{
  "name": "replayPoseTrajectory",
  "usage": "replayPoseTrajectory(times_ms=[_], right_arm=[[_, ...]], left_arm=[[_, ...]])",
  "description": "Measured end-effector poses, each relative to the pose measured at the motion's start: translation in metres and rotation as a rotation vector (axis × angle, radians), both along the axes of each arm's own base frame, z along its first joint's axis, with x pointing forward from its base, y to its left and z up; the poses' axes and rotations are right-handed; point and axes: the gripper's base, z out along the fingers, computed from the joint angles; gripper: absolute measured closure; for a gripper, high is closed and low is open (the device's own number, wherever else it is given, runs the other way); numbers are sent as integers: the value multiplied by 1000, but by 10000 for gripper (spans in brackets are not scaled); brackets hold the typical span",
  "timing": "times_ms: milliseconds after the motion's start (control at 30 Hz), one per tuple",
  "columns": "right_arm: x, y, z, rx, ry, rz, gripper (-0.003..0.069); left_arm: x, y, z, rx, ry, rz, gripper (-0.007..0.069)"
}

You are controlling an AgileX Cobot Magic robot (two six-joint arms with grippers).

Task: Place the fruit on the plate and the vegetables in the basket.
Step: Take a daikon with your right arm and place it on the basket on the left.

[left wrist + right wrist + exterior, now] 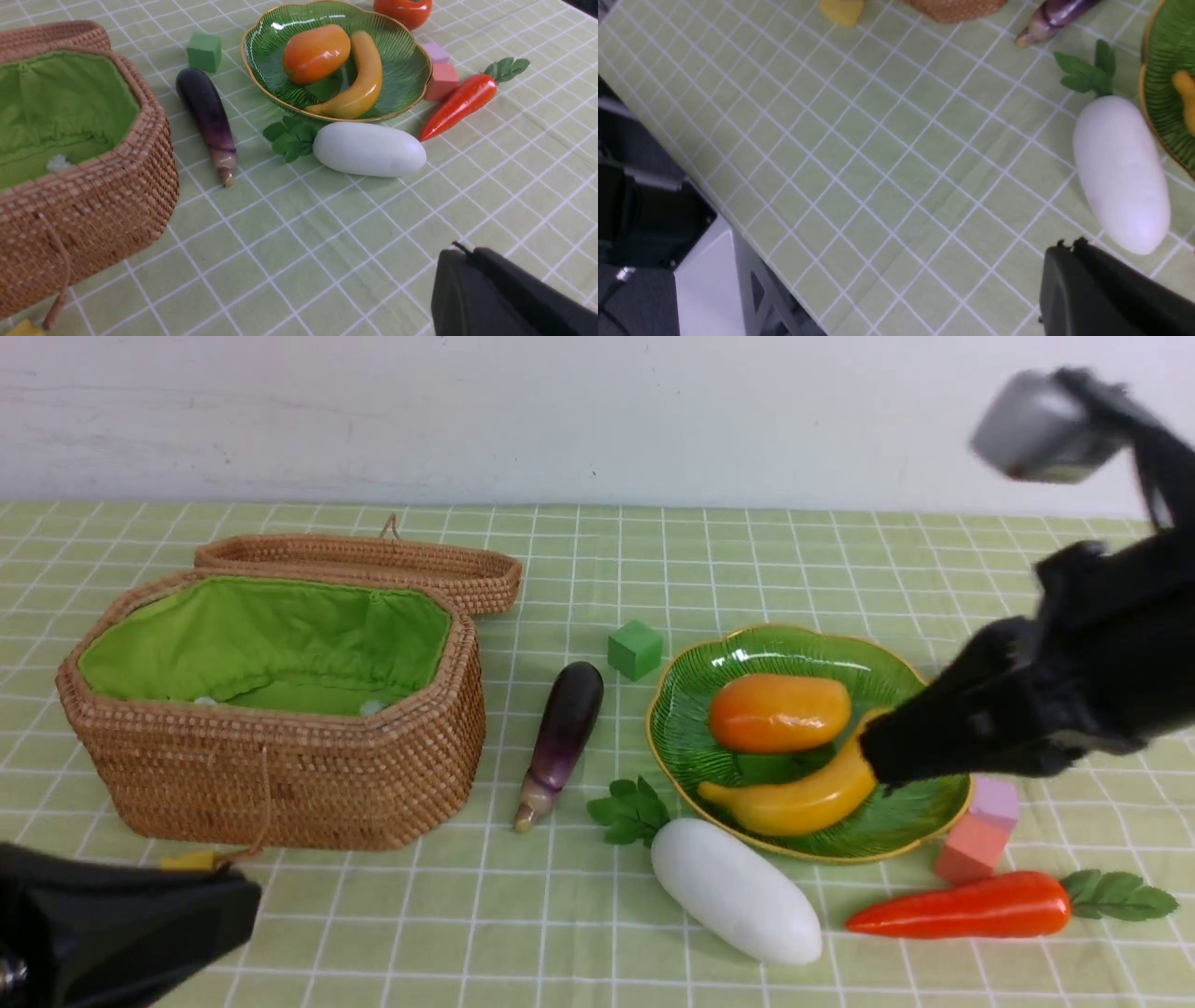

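The mango (pixel 780 712) and the banana (pixel 803 798) lie on the green plate (pixel 709 663). The persimmon (pixel 404 11) stands just beyond the plate (pixel 402 60); my right arm hides it in the front view. The eggplant (pixel 565 733), radish (pixel 738 891) and carrot (pixel 971 905) lie on the cloth. At the left, the basket (pixel 271 784) is open. My right gripper (pixel 873 756) is shut and empty, its tip in front of the banana's right end. My left gripper (pixel 252 896) is shut and empty, high at the near left.
The basket's lid (pixel 373 569) leans behind it. A green cube (pixel 635 649) sits between eggplant and plate. Pink and lilac cubes (pixel 980 831) stand by the plate's right rim, above the carrot. A yellow cube (pixel 191 861) lies at the basket's near side.
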Motion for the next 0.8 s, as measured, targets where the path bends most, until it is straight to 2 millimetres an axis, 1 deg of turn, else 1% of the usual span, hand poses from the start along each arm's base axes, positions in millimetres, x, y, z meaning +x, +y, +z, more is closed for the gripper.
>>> replayPoseTrajectory(times_ms=[33, 67, 133, 200, 267, 300, 333, 367, 400, 433, 467, 500, 533, 600, 633, 700, 800], right_arm=[[1, -1, 1, -7, -5, -7, 658], [11, 17, -12, -91, 22, 15, 658], [24, 38, -31, -229, 36, 37, 647], [36, 48, -49, -330, 42, 39, 624], [48, 54, -68, -393, 71, 40, 581], [50, 54, -70, -398, 76, 39, 568], [57, 55, -83, -427, 103, 36, 515], [60, 55, -86, -433, 111, 34, 498], [64, 56, -95, -446, 130, 31, 459], [70, 56, -103, -459, 146, 30, 406], [79, 57, -118, -474, 159, 33, 291], [79, 57, -119, -475, 160, 33, 291], [85, 58, -128, -480, 162, 32, 195], [91, 61, -139, -479, 159, 31, 83], [93, 62, -144, -479, 162, 31, 39], [96, 65, -152, -477, 173, 29, -8], [100, 67, -162, -481, 180, 27, -15]], left_arm=[[0, 0, 0, 0, 0, 0, 638], [-2, 2, -3, -5, 0, -1, 638], [-3, 3, -2, -17, -13, -1, 638], [-3, 2, 0, -34, -32, -2, 638], [-3, 2, 2, -48, -46, -2, 638], [-3, 2, 2, -48, -46, -2, 638], [-2, 2, 3, -57, -57, -2, 638], [-2, 2, 3, -59, -59, -2, 638], [-2, 2, 4, -64, -65, -3, 638], [-2, 1, 5, -65, -76, -5, 638], [-2, 1, 7, -75, -99, -9, 638], [-1, 1, 7, -77, -104, -9, 638], [-1, 0, 9, -88, -125, -12, 638], [-1, 0, 11, -101, -152, -15, 638], [0, 0, 12, -104, -159, -16, 638], [0, 0, 12, -100, -161, -17, 638], [0, 0, 12, -94, -164, -20, 638]])
